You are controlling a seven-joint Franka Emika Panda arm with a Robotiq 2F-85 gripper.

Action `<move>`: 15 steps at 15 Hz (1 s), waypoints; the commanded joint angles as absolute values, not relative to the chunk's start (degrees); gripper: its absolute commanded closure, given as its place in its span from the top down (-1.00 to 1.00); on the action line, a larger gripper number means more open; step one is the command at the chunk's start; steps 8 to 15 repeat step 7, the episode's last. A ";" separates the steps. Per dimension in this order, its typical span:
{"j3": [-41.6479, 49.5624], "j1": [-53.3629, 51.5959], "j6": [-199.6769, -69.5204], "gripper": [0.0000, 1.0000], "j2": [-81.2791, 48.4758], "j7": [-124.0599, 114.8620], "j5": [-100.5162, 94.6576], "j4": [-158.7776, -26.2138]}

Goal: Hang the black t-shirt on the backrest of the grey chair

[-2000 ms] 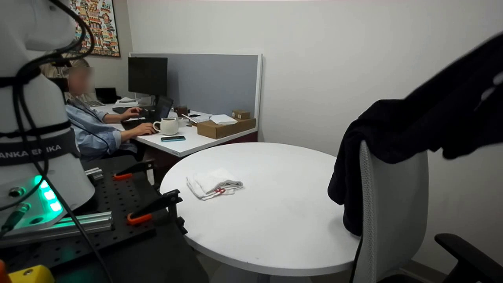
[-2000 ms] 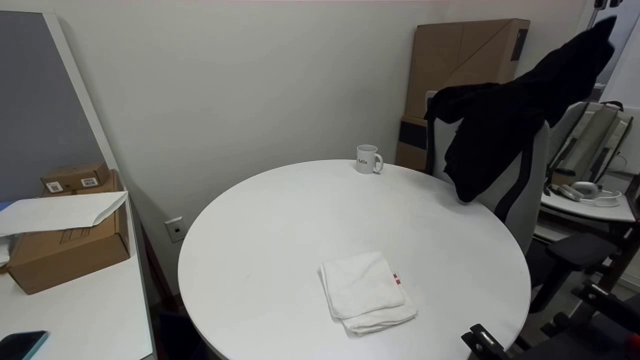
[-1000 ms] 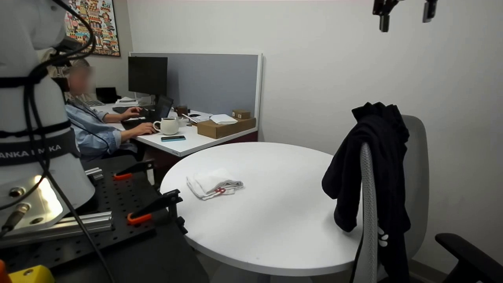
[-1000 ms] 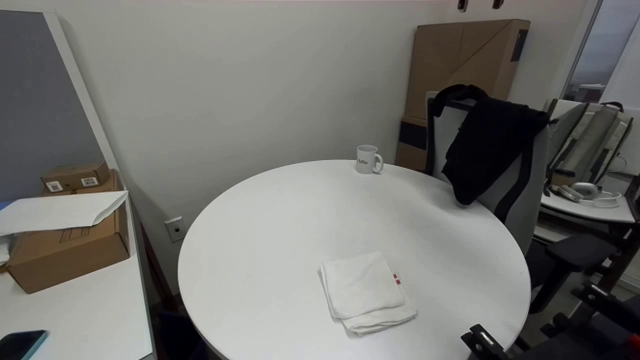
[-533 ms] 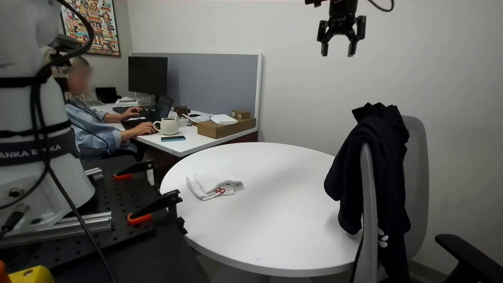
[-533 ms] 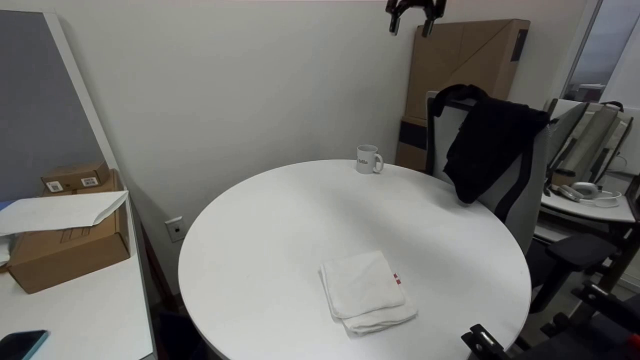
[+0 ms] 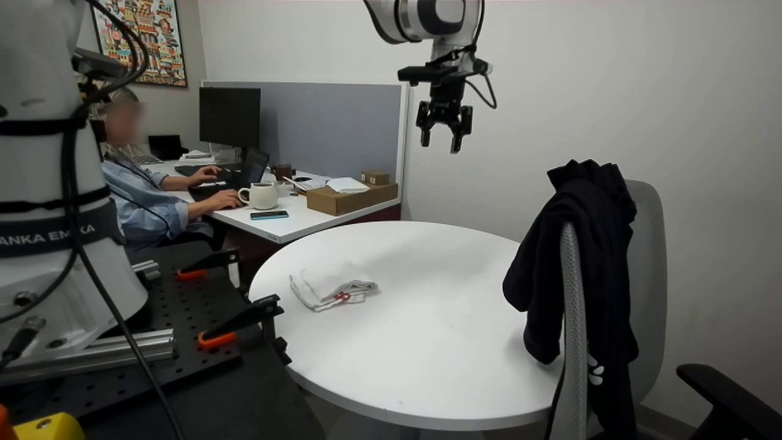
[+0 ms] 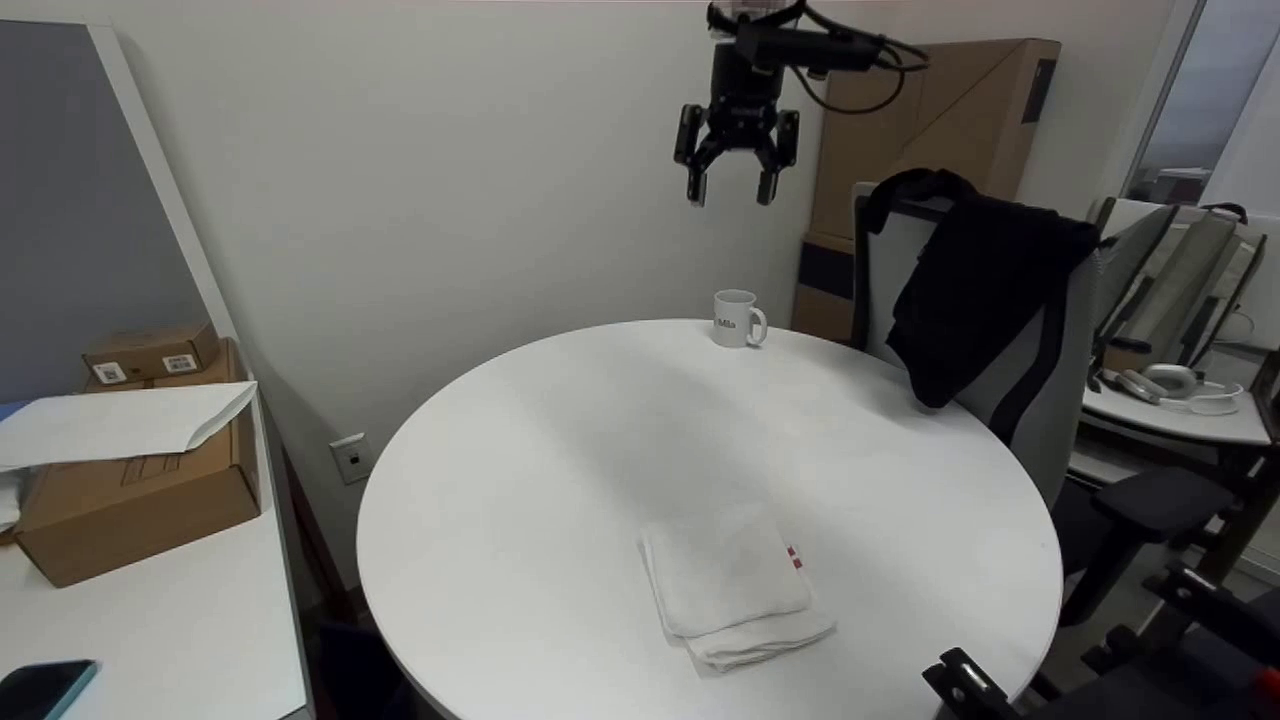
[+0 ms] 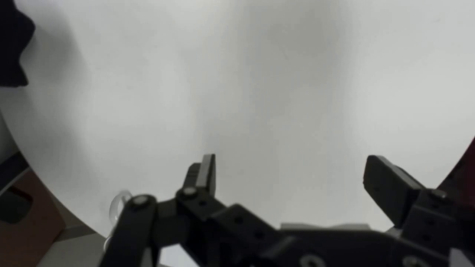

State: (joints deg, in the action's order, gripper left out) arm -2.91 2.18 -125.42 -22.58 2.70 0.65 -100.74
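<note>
The black t-shirt (image 7: 602,244) is draped over the top of the grey chair's (image 7: 651,275) backrest, with cloth hanging down on both sides. In an exterior view its table-side part (image 8: 970,300) covers much of the backrest (image 8: 1040,410). One dark edge of the t-shirt (image 9: 13,48) shows at the upper left of the wrist view. Well away from the chair, my gripper (image 7: 440,147) hangs above the round table, pointing down. In both exterior views the gripper (image 8: 731,198) is open. Between its fingertips (image 9: 209,163) the wrist view shows only white tabletop.
A folded white cloth (image 8: 730,580) lies on the round table (image 8: 500,480). A white mug (image 8: 733,320) stands at its far edge, and tall cardboard boxes (image 8: 910,120) behind. A person (image 7: 143,189) sits at the adjoining desk (image 7: 293,223). A chair armrest (image 7: 733,391) juts out.
The t-shirt's raised end has dropped and now hangs over the backrest. My open gripper has come in from the upper right, moving left and down to above the table.
</note>
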 commanded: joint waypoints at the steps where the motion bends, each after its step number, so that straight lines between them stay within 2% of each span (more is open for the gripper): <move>1: -1.63 -3.04 -134.65 1.00 -17.80 -6.35 -2.83 -115.27; 2: -2.22 -1.12 -129.93 1.00 -21.75 -1.66 -0.78 -107.11; 15: -1.97 -1.48 -130.95 1.00 -21.73 -2.32 -1.06 -107.97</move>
